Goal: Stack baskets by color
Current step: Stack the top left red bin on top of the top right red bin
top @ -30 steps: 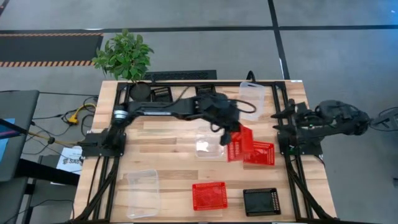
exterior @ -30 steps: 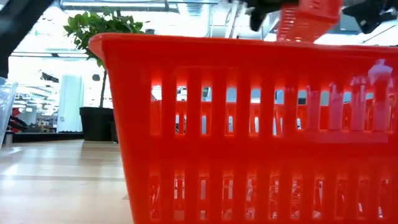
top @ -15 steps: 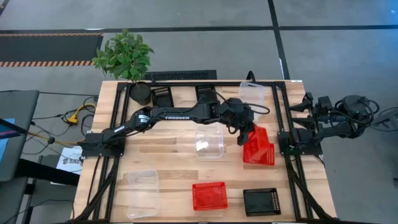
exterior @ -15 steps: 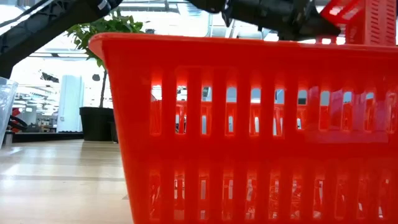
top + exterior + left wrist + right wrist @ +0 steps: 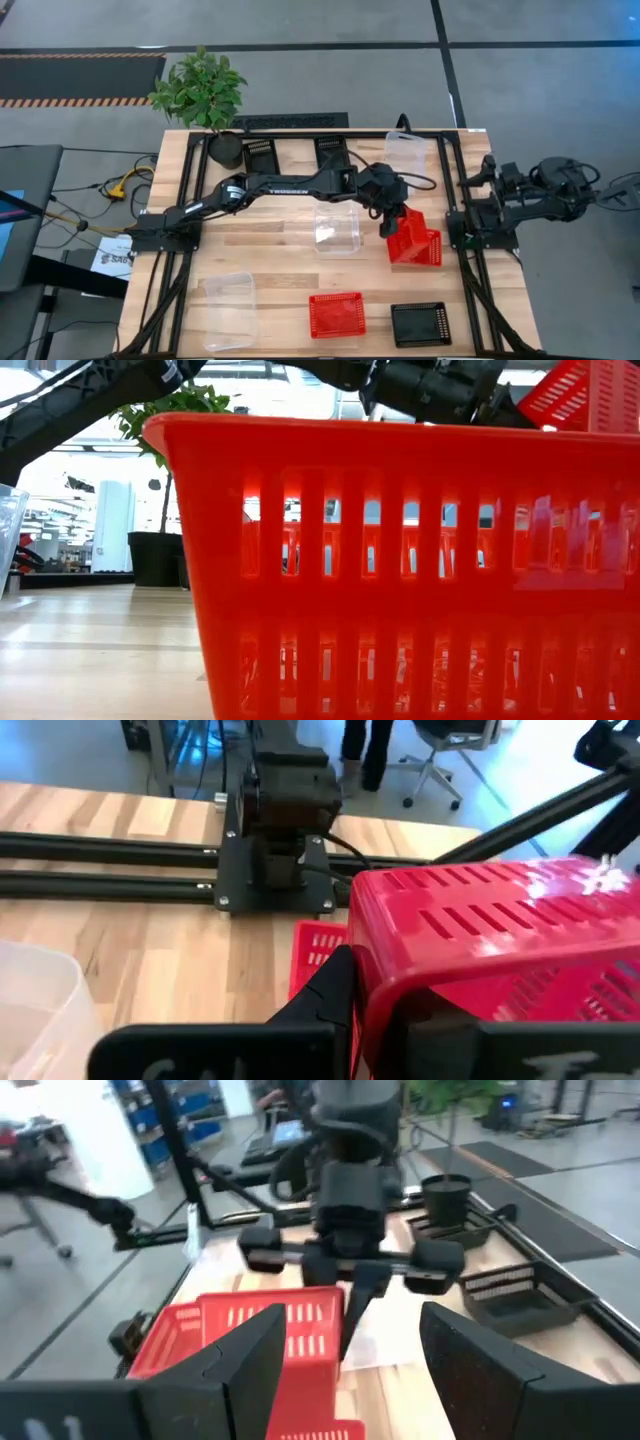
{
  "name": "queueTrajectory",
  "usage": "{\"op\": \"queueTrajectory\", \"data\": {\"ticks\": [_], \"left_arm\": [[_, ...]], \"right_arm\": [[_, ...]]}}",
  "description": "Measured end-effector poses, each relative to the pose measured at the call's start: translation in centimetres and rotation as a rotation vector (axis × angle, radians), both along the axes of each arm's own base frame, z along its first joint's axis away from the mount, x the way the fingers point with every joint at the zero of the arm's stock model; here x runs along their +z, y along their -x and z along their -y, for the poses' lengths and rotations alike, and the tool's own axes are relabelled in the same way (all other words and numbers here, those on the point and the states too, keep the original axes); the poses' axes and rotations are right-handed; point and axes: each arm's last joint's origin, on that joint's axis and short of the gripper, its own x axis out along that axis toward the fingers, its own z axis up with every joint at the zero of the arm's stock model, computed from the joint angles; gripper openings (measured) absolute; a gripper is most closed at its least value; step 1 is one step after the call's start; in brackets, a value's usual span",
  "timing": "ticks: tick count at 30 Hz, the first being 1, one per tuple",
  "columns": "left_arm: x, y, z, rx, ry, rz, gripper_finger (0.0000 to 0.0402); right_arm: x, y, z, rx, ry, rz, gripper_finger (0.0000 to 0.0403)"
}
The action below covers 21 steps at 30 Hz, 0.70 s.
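My left gripper [image 5: 392,220] reaches across the table and is shut on a red basket [image 5: 404,236], which is tipped over a second red basket [image 5: 428,249] resting on its base near the right edge. A third red basket [image 5: 337,313] and a black basket [image 5: 420,322] sit by the near edge. Clear baskets stand at the middle [image 5: 338,228], the near left [image 5: 229,308] and the far right [image 5: 405,155]. Two black baskets [image 5: 262,152] [image 5: 330,150] lie at the far edge. My right gripper [image 5: 350,1375] is open, drawn back off the table's right side. My left gripper pinches one wall of the red basket at its rim [image 5: 372,982], with one finger [image 5: 328,992] showing on the wall's outer side. The fingers slant down from the table's left. The basket hangs tilted, its lower part over the other red basket; whether they touch I cannot tell.
A potted plant [image 5: 205,95] in a black pot stands at the far left corner. Black rails [image 5: 180,200] frame the table on both sides. Bare wood lies between the middle clear basket and the left rail.
My left gripper has carried the red basket toward the table's right edge and down, staying shut on it. The basket has come from beside the middle clear basket to above the red basket at the right, and it has stayed tilted.
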Motion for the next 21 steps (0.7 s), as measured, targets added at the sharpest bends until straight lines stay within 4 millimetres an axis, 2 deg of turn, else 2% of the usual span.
{"op": "queueTrajectory", "data": {"ticks": [6,10,14,17,21], "left_arm": [[1.6,1.2,-1.5,0.094,0.078,-0.087,0.0000],[3.8,3.0,-2.9,0.112,0.099,-0.136,0.0000],[4.2,4.1,-3.5,0.116,0.111,-0.213,0.0000],[4.2,4.7,-3.5,0.135,0.102,-0.265,0.0000],[4.3,5.6,-3.6,0.183,0.058,-0.341,0.0000]], "right_arm": [[0.7,-4.6,-1.2,0.205,0.179,-0.209,0.0255],[2.6,-7.4,-2.0,0.365,0.324,-0.314,0.0255],[4.3,-10.1,-2.7,0.444,0.430,-0.389,0.0255],[5.5,-12.1,-2.9,0.339,0.412,-0.427,0.0255],[6.6,-14.1,-2.5,-0.002,0.255,-0.487,0.0255]]}}
